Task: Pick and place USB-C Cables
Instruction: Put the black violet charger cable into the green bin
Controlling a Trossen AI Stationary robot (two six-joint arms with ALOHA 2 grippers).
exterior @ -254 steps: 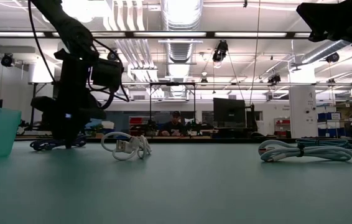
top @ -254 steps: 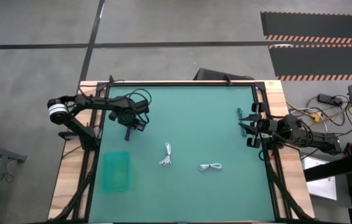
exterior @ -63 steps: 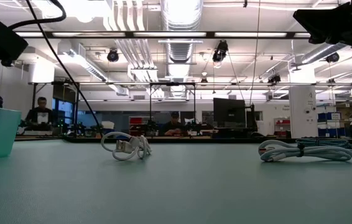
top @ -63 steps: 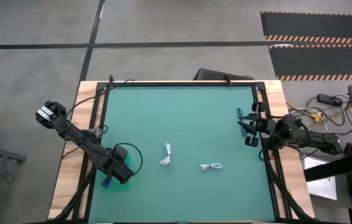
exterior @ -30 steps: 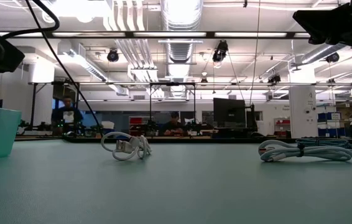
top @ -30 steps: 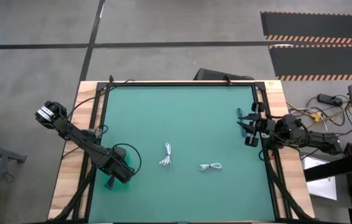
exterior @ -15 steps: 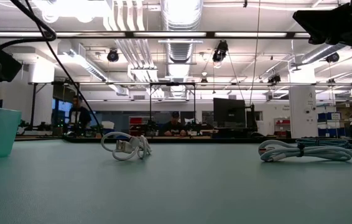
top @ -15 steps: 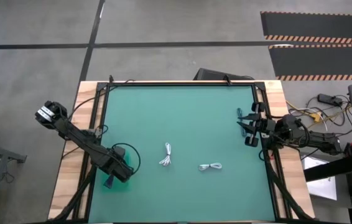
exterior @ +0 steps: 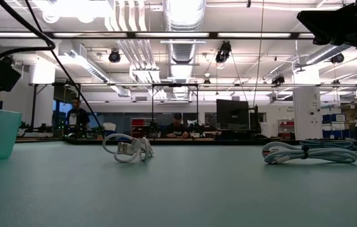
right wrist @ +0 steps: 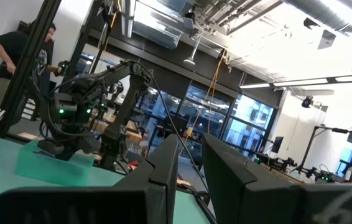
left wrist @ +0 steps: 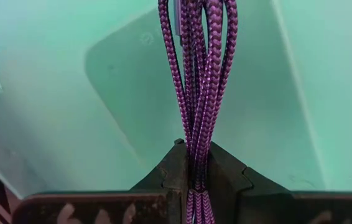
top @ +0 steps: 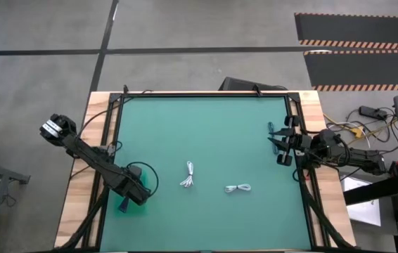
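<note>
the left gripper (left wrist: 194,180) hangs over the teal bin (top: 131,202), fingers pinched shut on a purple braided cable (left wrist: 196,81) dangling into it. both white usb-c cables (top: 189,175) (top: 238,187) lie on the green mat (top: 213,133), well apart from the bin. the right gripper (top: 278,144) waits at the mat's far edge from the bin, fingers slightly parted, empty. risk: the limp loops may snag a finger on release and miss the bin.

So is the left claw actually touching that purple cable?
Touching. The left wrist view shows the left claw shut on the purple braided cable, strands pinched between its fingers above the teal bin.
</note>
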